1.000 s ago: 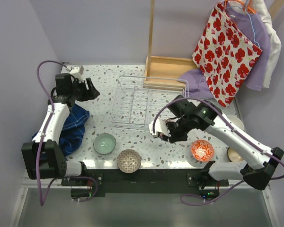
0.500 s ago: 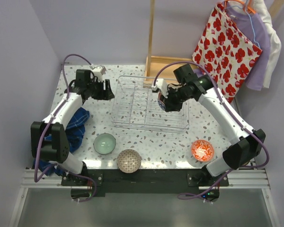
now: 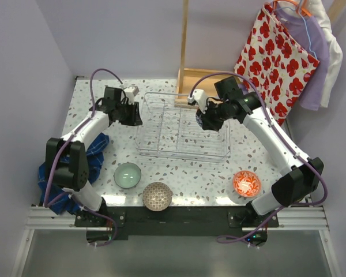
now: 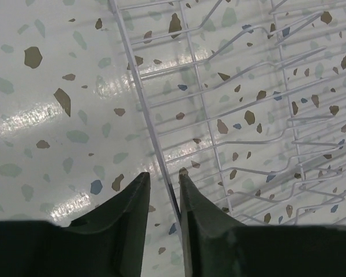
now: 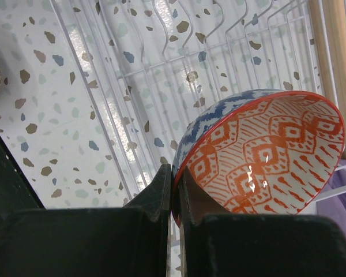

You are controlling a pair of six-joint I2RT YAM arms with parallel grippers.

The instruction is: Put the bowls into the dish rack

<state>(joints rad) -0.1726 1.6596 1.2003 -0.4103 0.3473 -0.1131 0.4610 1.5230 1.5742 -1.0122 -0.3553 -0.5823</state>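
Over the far right corner of the dish rack (image 3: 181, 154), the right gripper (image 3: 203, 121) held an orange-patterned bowl (image 5: 259, 156) by its rim. Its jaws were pinched together on the rim, one finger inside the bowl and one outside. The bowl was tipped on edge, showing its orange diamond-patterned inside and blue-patterned outside. It hung above the rack's wires (image 5: 138, 75), and I could not tell whether it touched them.

At the rack's left side, the left gripper (image 3: 135, 113) pointed down at the rim. In the wrist view its fingers (image 4: 132, 202) stood a narrow gap apart, with the rack's rim wire (image 4: 144, 115) running between them close to one finger. The gap was wider than the wire.

The clear rack sat on the table (image 3: 92, 92) at the middle, toward the far edge, with a wooden box (image 3: 202, 86) just behind it.

Three more bowls stood along the table's near edge. A pale green bowl (image 3: 127, 175) and a brown net-patterned bowl (image 3: 157, 196) were just beside each other left of centre. A red patterned bowl (image 3: 246, 183) stood well apart toward the right. A blue cloth (image 3: 92, 156) lay by the left edge, under the left arm.
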